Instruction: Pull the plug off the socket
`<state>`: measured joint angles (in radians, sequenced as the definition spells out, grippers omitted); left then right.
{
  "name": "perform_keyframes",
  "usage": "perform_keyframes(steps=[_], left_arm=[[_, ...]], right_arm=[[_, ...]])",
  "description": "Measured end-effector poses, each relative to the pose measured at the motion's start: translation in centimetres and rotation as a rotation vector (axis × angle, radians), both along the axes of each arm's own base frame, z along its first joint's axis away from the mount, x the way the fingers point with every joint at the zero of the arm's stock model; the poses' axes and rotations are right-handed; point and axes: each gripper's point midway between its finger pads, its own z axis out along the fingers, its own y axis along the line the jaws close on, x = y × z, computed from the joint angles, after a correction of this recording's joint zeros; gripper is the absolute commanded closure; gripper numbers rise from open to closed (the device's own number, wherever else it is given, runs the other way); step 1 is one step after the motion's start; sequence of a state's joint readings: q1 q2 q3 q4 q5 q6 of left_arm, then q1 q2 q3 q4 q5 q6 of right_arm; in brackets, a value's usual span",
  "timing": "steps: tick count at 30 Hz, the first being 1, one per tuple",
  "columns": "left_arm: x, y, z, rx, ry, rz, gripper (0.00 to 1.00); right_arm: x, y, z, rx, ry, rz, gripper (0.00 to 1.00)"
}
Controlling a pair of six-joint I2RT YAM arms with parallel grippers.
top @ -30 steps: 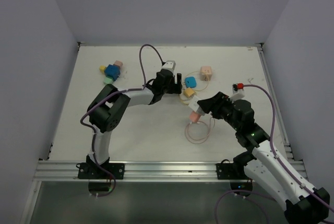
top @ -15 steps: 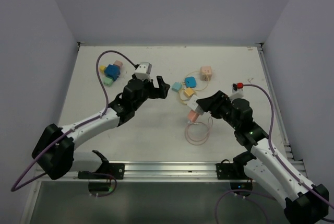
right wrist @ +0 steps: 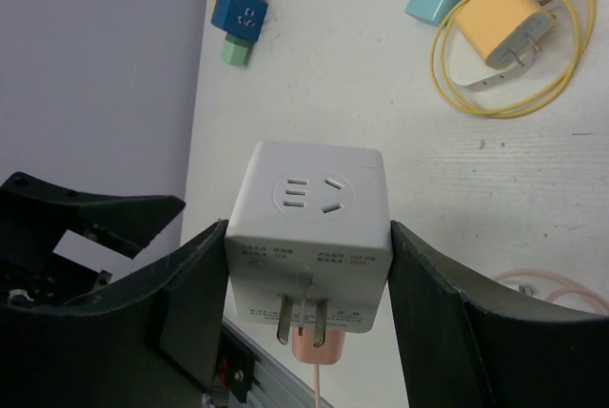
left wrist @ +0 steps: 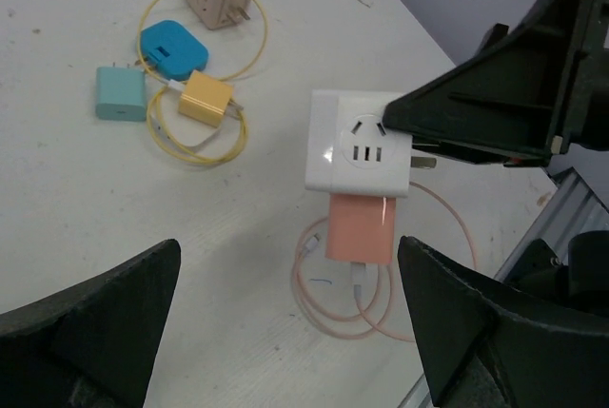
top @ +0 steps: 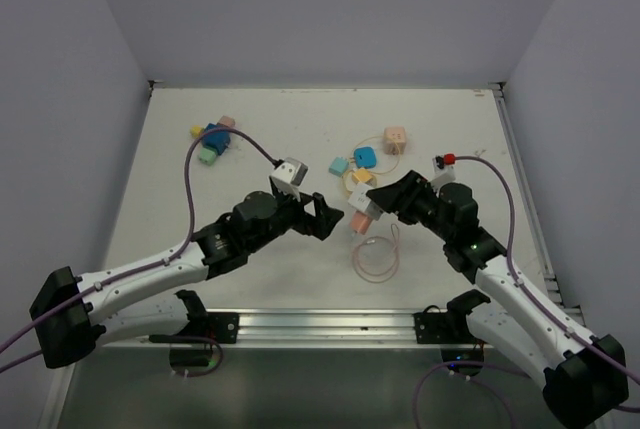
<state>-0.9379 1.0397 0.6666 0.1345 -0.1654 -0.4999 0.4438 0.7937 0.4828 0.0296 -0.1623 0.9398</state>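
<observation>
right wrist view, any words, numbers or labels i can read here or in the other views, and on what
white socket cube, on the face with the metal prongs: a few lines of small grey print, too blurred to read.
pink plug: no print visible.
Nothing else in any view carries readable text.

A robotics lab test cell: a bare white tabletop [top: 270, 139] boxed in by plain pale walls [top: 60, 99], an aluminium rail [top: 320, 324] along its near edge, a left arm [top: 150, 269] and a right arm [top: 510, 289] mounted there, purple cables [top: 189, 199] looping loose, small coloured chargers [top: 365, 157] scattered about
</observation>
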Motion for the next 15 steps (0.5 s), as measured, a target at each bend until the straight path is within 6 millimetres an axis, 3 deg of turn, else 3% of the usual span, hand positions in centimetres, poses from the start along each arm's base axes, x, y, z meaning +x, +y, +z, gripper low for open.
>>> perform_keyframes(steps=[4,8,15], left_arm=[[-2.1,-1.7,-0.8,0.016,0.014,-0.065,0.02],[-3.3,-3.4,-2.7,0.070,0.037,-0.102,0.03],[-2.8,-5.0,-4.9,0.129,0.045,-0.088,0.11]], right_arm=[[-0.1,0.4,0.4,0.028,-0.002,0.016,1.00],[-0.1,0.8,1.2,0.062,-0.016,0.029,1.00],[-0.2,1.2,1.9,0.098,-0.019,0.045,1.00]])
